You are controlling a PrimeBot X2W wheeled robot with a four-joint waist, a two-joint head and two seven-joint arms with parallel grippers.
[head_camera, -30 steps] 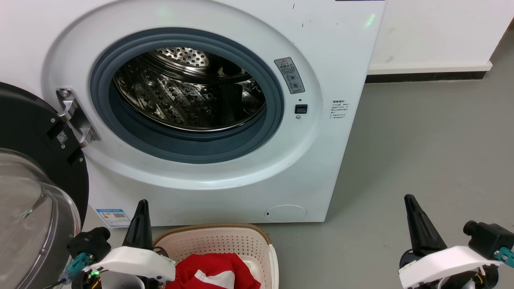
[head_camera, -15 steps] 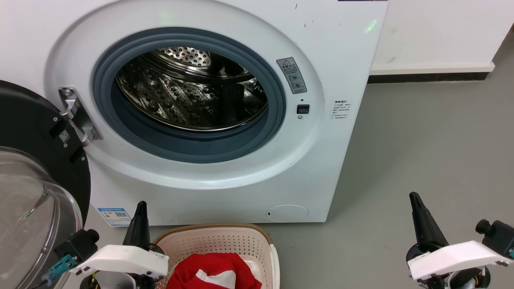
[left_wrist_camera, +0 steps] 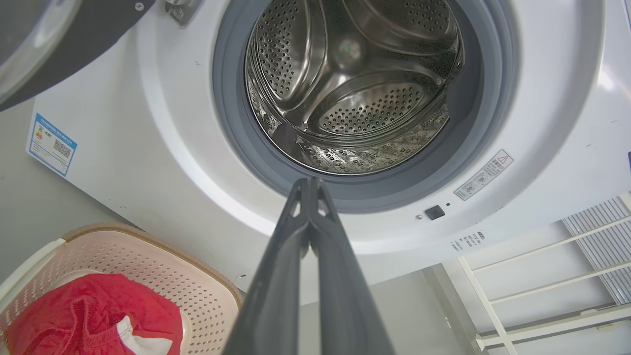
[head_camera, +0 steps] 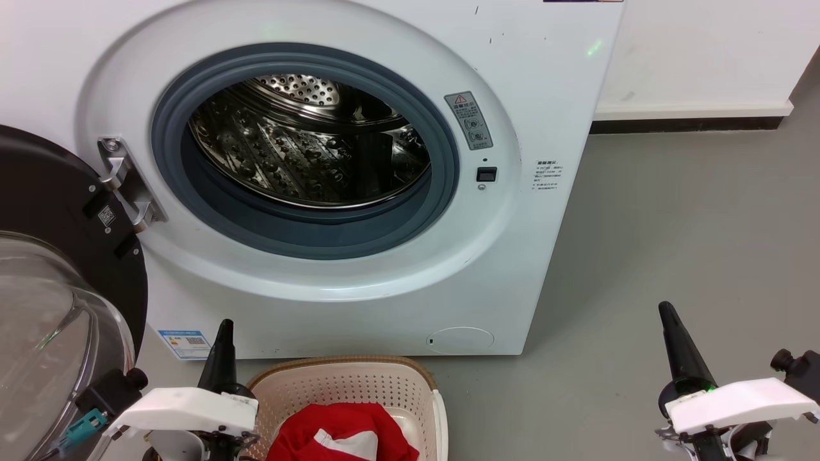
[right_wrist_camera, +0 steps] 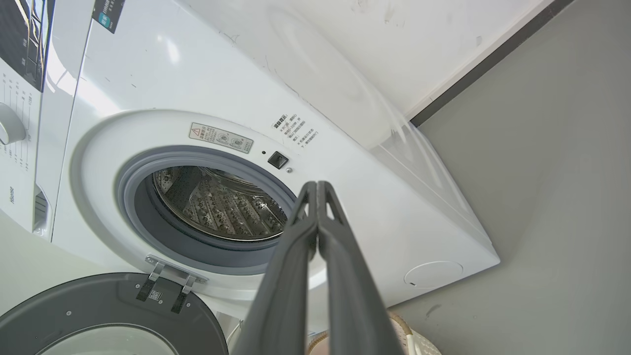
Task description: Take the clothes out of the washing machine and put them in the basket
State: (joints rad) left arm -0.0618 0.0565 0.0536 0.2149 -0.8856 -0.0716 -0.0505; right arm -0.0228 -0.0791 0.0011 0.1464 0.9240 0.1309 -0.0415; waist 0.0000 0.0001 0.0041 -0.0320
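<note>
**A:** Item one, the clothes?

**B:** Clothes (head_camera: 343, 435): one red garment with white patches, lying inside the basket (head_camera: 333, 368). The basket stands on the floor (head_camera: 672, 224), near, just in front of the washing machine (head_camera: 551, 96) and below its opening.

**A:** Drum?

**B:** Drum (head_camera: 301, 153): bare perforated steel as far as the wrist views reach, no fabric seen. Its low front part is hidden behind the grey seal.

**A:** Pincers?

**B:** Left pincer (head_camera: 224, 330): fingers pressed together, holding nothing, just left of the basket. Right pincer (head_camera: 667, 314): also pressed together and empty, well apart to the right, over the floor.

**A:** Step in hand?

**B:** By my judgement, removal and deposit look done, so the task is at or near its close. The next move calls for little: a check of the hidden low front of the drum. If anything lies there, a pincer would have to spread and reach in over the basket.

**A:** Other things, obstacles?

**B:** Door (head_camera: 57, 288): swung open on the left, dark frame and glass bowl, close beside the left arm. It is the main thing to avoid on any sweep leftward. Blue label (head_camera: 184, 344): low on the machine front. Dark skirting (head_camera: 692, 121): along the far wall, right. Nothing stands between the pincers and the opening.
</note>
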